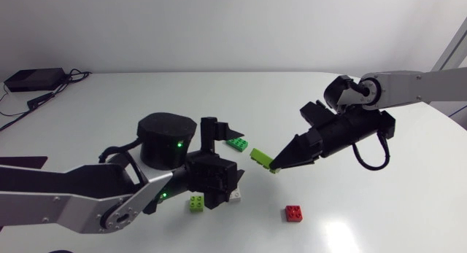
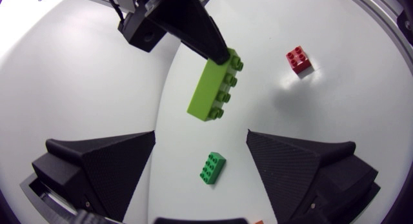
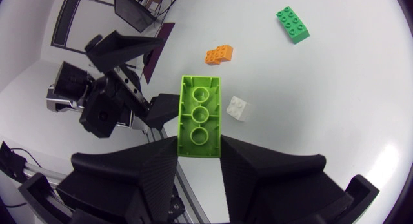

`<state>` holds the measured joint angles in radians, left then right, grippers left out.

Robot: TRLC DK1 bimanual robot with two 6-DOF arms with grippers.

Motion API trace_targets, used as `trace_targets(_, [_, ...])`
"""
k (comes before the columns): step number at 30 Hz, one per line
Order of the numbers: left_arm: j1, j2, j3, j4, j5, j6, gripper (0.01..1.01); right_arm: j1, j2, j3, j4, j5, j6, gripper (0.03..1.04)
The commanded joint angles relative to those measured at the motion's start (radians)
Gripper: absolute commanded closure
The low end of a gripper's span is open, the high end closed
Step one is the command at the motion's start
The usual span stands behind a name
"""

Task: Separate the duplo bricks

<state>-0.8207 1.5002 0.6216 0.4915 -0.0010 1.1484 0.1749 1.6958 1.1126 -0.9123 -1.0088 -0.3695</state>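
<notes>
One lime brick (image 3: 199, 117) between the right fingers (image 3: 129, 175).

Our left arm (image 1: 73, 198) comes in from the near left and lies low across the table. The left gripper (image 2: 201, 135) sits near the middle, its two broad fingers spread wide with nothing gripped between them. Our right arm (image 1: 416, 84) enters from the far right and slopes down toward the middle. Its wrist angles the right gripper (image 1: 277, 164) downward and to the left, and its fingertips pinch one end of a lime brick (image 1: 260, 157) from two sides. The two grippers are near each other but do not touch.
</notes>
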Motion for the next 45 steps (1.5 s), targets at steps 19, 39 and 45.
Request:
trace_targets(19, [-0.003,0.196,-0.002,0.294,-0.062,0.151,0.043,-0.031,0.209,0.131,-0.040,-0.221,0.178,0.93])
trace_targets(39, [0.006,0.353,0.124,0.417,-0.090,0.160,0.044,-0.101,0.377,0.142,-0.131,-0.396,0.118,0.95])
trace_targets(45, [0.005,0.399,0.153,0.447,-0.094,0.171,0.044,-0.127,0.429,0.191,-0.152,-0.416,0.118,0.95])
